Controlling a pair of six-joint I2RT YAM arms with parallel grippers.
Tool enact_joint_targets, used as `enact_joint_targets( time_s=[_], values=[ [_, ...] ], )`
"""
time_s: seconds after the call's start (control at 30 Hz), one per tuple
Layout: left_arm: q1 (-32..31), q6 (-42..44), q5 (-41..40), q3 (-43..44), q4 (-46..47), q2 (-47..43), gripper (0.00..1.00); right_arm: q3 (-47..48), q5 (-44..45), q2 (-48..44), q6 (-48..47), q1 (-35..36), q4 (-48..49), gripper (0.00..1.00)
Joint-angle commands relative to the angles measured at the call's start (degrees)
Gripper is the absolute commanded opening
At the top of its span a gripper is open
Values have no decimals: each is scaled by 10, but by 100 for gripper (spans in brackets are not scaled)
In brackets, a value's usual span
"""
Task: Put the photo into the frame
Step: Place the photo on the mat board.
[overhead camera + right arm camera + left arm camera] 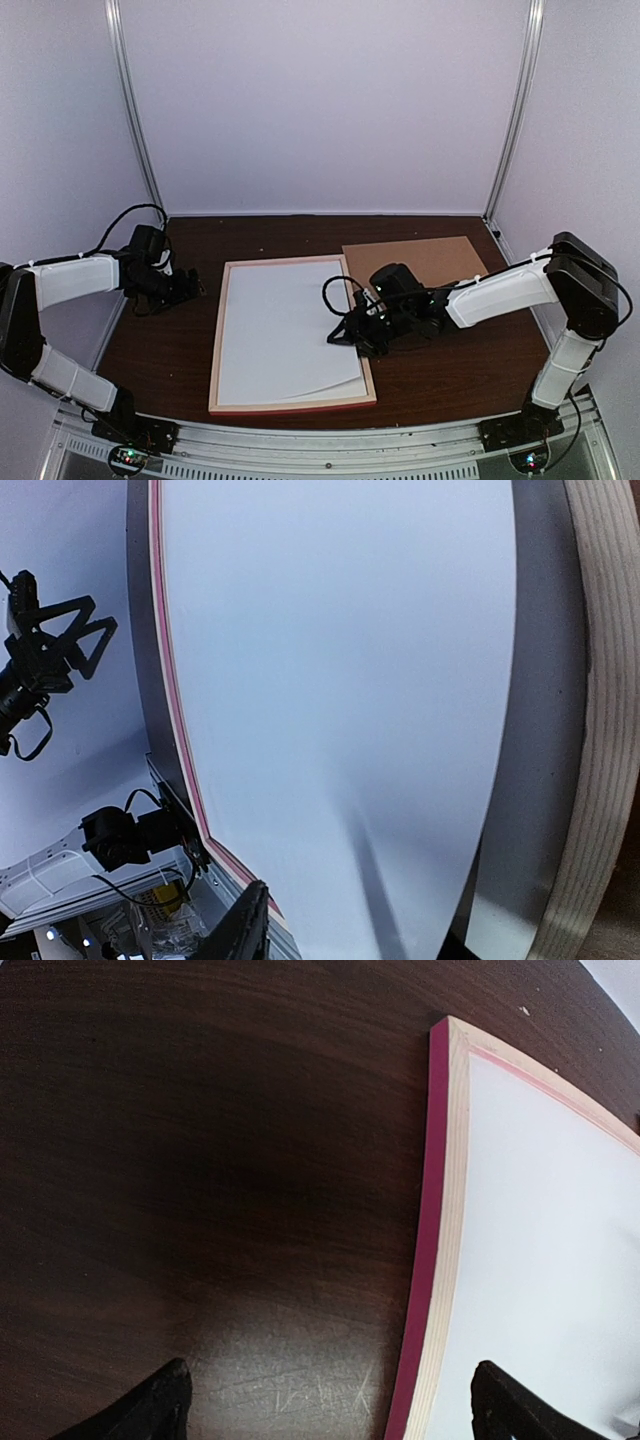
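Along the near edge of the table [450, 375] you have the frame [290, 404] lying face down, pale wood back up, pink showing only on its sides. The photo [285, 330] lies inside its opening, white back uppermost. By my reading the main step is largely done. What is left is seating the sheet, since its near right corner bows up off the recess beside the right bar. Your right gripper [347, 338] hangs low over that right bar, and its wrist view shows both fingertips apart [245, 925], so it is not pinching the sheet. Farther back on the left, your left gripper [190, 288] is spread wide and holds nothing, poised over bare table just beside the frame's far left corner. Beyond the frame, the brown backing board [430, 258] lies flat, not yet fitted. No brand, label or writing can be read anywhere.
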Motion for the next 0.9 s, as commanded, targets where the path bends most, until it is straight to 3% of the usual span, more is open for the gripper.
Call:
enact_joint_targets(
  time_s=[0.0,0.5,0.87],
  values=[
    [-3,3,0,-3,15,3,98,15,12,8,-10,3,-8,43],
    [-3,5,0,-3,16,7,98,33,12,19,-32,3,-31,45],
    [-3,7,2,-3,17,7,98,42,27,12,-58,3,-72,61]
  ],
)
